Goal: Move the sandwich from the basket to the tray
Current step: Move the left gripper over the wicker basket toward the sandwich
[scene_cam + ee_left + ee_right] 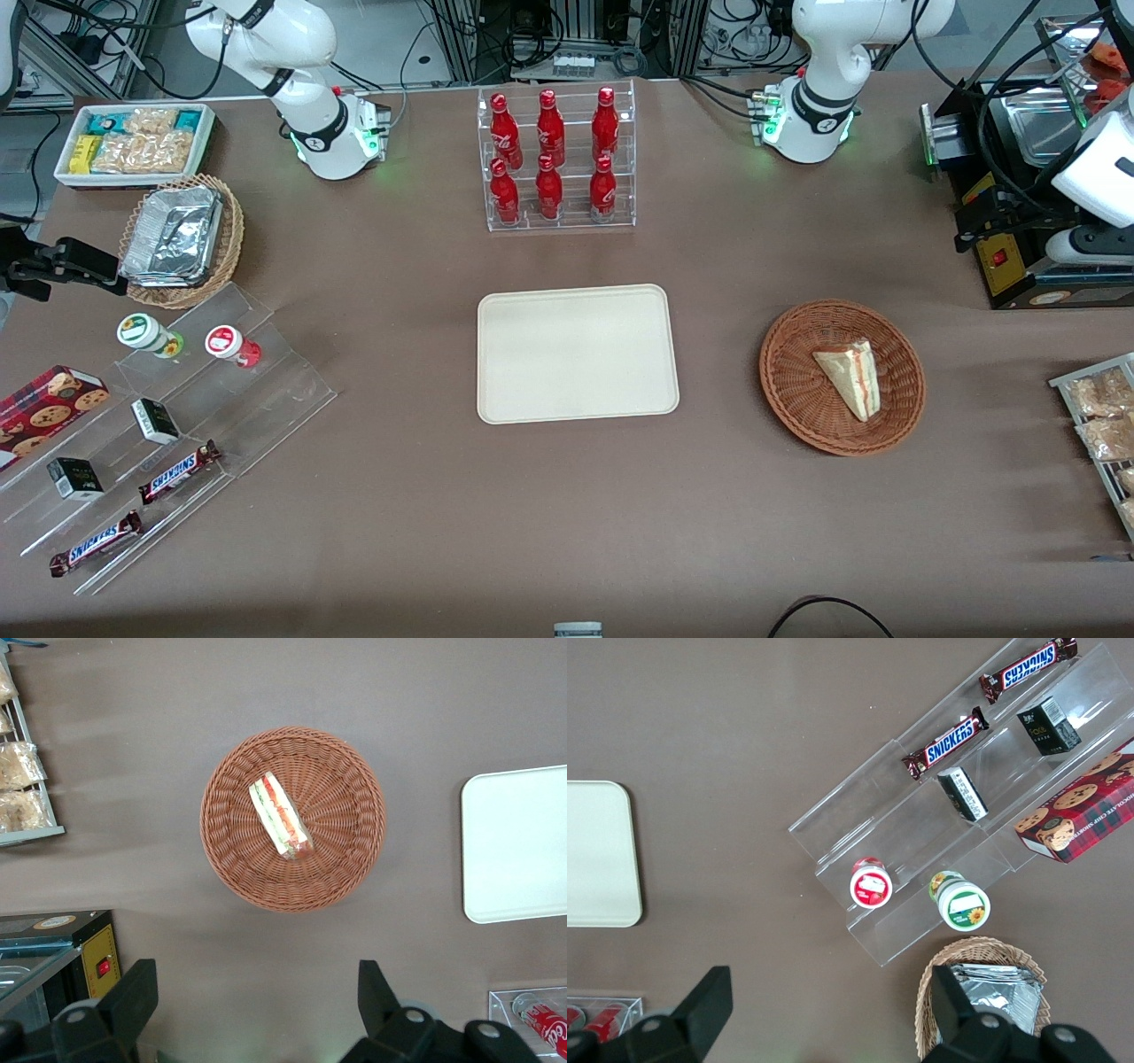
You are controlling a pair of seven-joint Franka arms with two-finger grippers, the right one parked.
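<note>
Gripper (257, 1001) spread wide, nothing held, hovering high above bare table just beside the basket (230, 868). Sandwich (280, 815) lying in the basket near its centre, long axis diagonal to the line between the fingers, so a wrist turn likely needed. Tray (518, 895) bare, cut off at frame edge. Gripper itself at the right edge of the front view.

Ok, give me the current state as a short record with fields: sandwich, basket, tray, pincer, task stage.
sandwich: lying in the basket, wedge on its side, untouched
basket: reddish-brown wicker round, toward the working arm's end of the table, beside the tray
tray: cream rectangle at the table's middle, nothing on it
pincer: left arm's pincer high above the table near the basket, fingers wide apart, holding nothing
task stage: pick not yet begun
</note>
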